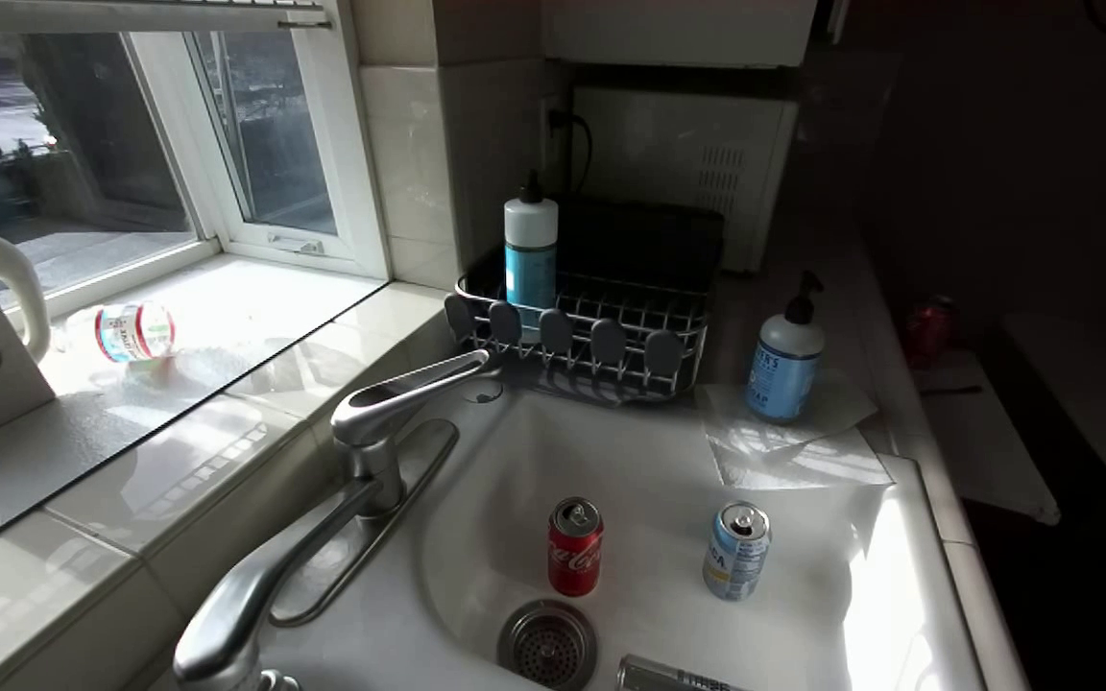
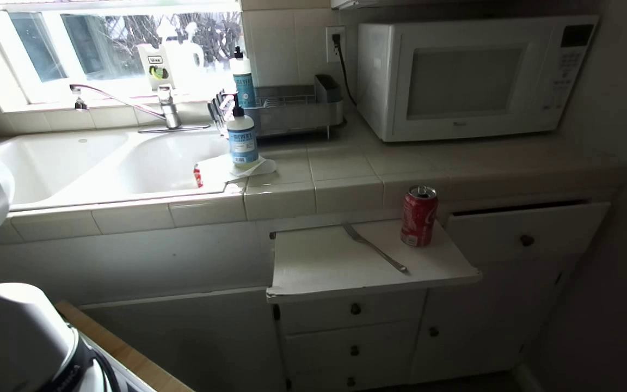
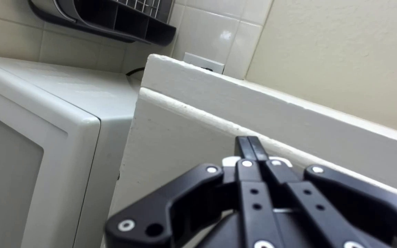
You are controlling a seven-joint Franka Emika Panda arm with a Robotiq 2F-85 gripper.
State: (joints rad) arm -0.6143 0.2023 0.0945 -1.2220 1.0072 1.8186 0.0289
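My gripper (image 3: 252,148) shows only in the wrist view. Its two black fingertips are pressed together with nothing between them. It is nearest to a white painted cabinet panel (image 3: 177,137); I cannot tell whether it touches it. A red cola can (image 1: 576,557) and a light blue can (image 1: 737,561) stand upright in the sink (image 1: 649,441). A silver can (image 1: 673,675) lies on its side, cut off by the frame edge. Another red can (image 2: 419,218) stands on a pull-out board (image 2: 313,261) beside a fork (image 2: 376,249).
A white microwave (image 2: 466,81) stands on the counter; it is left in the wrist view (image 3: 64,137). A dish rack (image 1: 601,336) holds a tall bottle (image 1: 530,250). A soap bottle (image 1: 783,365) stands by the sink. A faucet (image 1: 361,480) reaches over it. A drawer (image 2: 526,234) is slightly open.
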